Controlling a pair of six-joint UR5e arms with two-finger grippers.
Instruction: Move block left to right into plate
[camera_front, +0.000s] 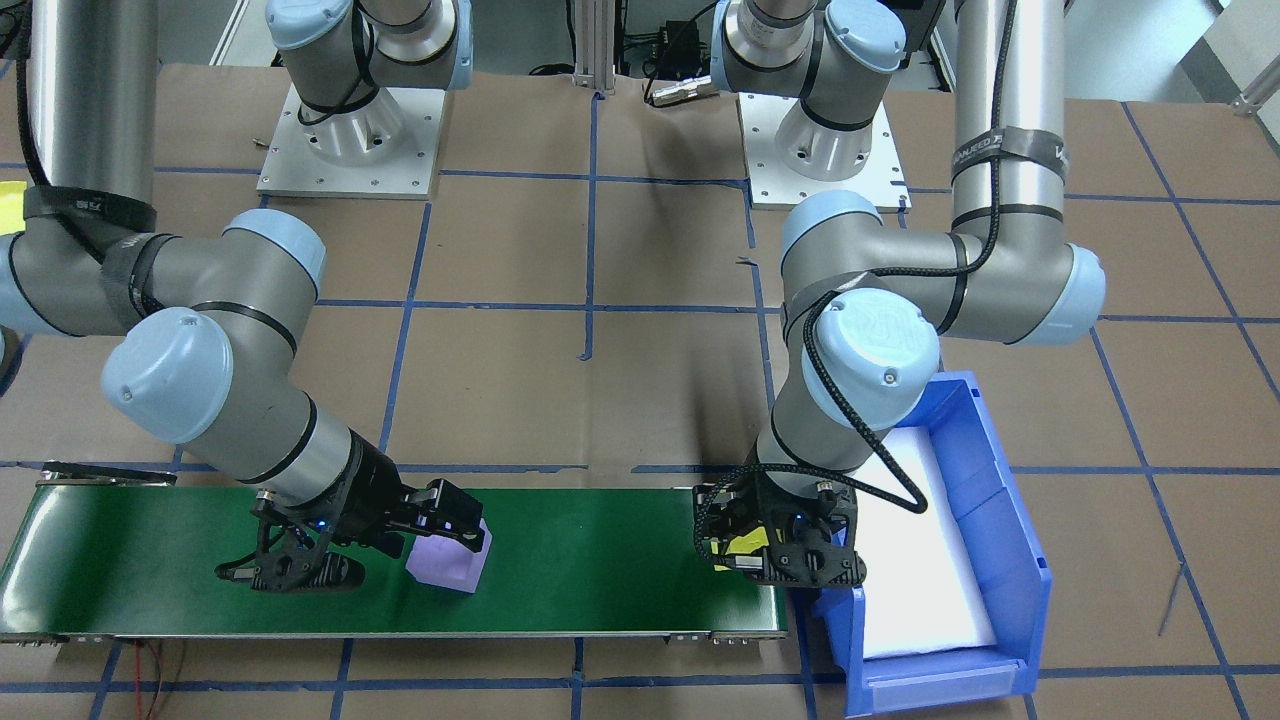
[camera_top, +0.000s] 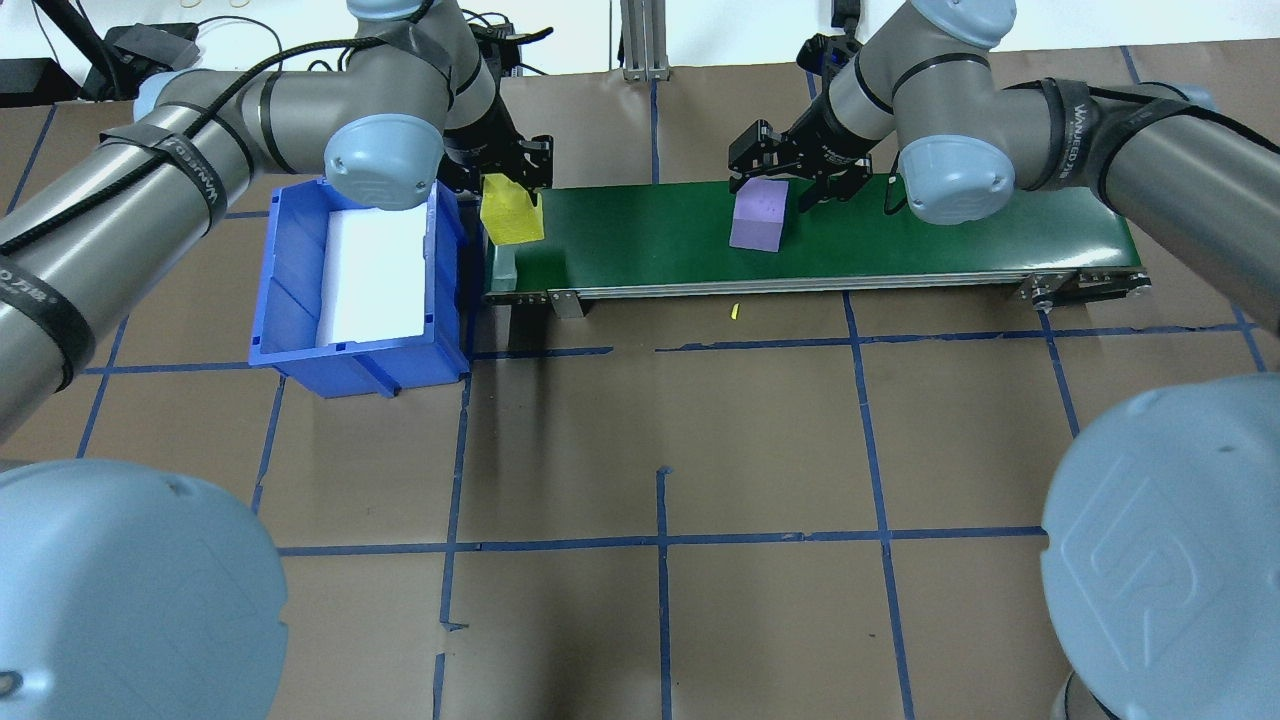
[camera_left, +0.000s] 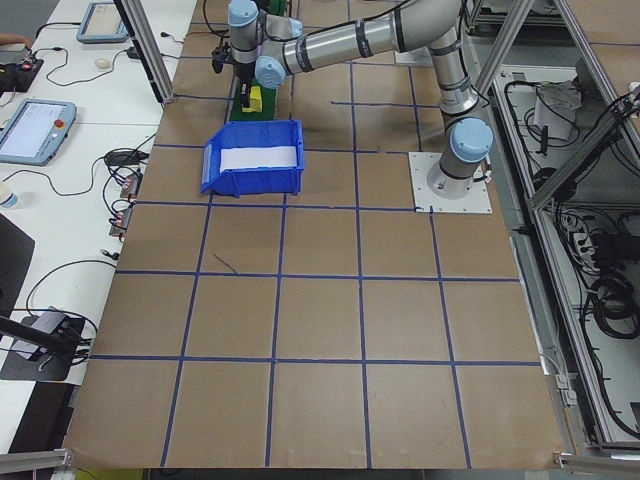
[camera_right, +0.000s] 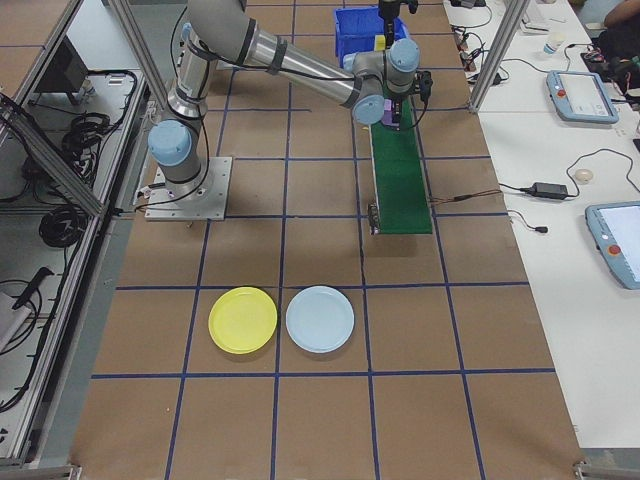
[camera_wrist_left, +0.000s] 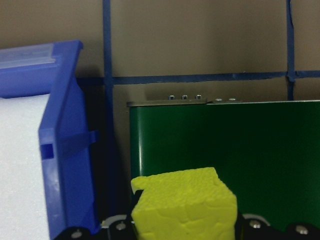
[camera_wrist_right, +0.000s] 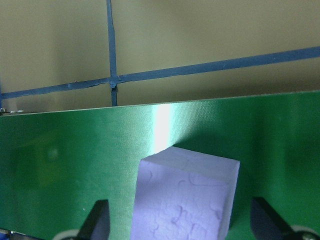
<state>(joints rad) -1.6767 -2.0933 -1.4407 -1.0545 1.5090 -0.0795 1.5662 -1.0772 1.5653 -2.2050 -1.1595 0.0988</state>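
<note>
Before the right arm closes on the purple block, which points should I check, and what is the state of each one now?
1. Purple block rests on the green belt: ok.
2. Block sits between the right gripper fingers: ok in the right wrist view.
3. Fingers clear of the block sides, a gap on each side: ok.
4. Left gripper holds the yellow block firmly: ok, shut on it.
5. The two arms are apart along the belt: ok.
6. Plates free for placing: ok, both appear bare.

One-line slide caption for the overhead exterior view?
Left gripper holds a yellow block beside the blue bin; right gripper straddles a purple block on the green belt.
</note>
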